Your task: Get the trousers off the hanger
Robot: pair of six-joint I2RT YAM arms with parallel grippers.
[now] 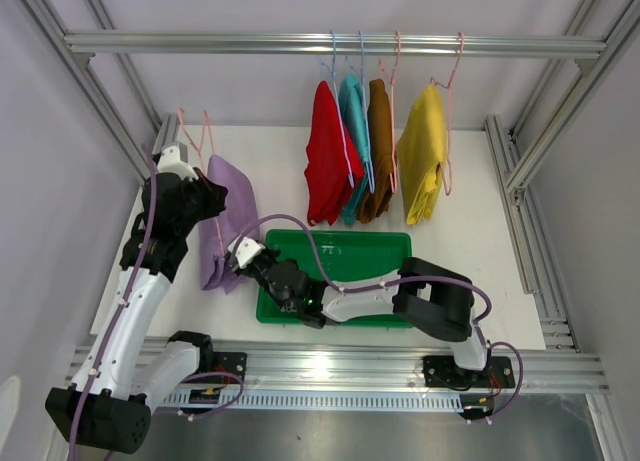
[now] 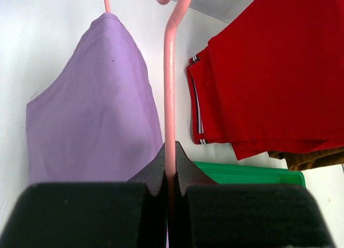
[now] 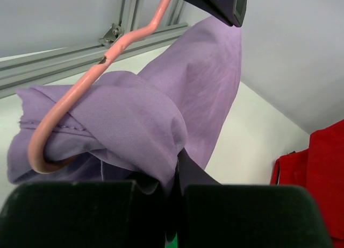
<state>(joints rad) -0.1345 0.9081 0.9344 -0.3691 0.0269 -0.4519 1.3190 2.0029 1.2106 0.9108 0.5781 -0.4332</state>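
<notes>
Beside the tray point(image 1: 385, 241), right end effector point(image 3: 174, 175) pinches lilac trousers point(image 3: 161, 113); left end effector point(image 2: 170, 170) clamps their hanger point(image 2: 169, 92).

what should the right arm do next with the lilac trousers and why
Probably finish draping the lilac trousers over the pink hanger, then let go. The right jaws are shut on the cloth beside the hanger's bend, and the left jaws are clamped on the hanger's wire, so it looks braced.

Teal trousers point(image 1: 357, 116) hang mostly hidden behind the red pair point(image 1: 325, 161); the top edge of the left wrist view cuts off the pink hanger point(image 2: 169, 97).
</notes>
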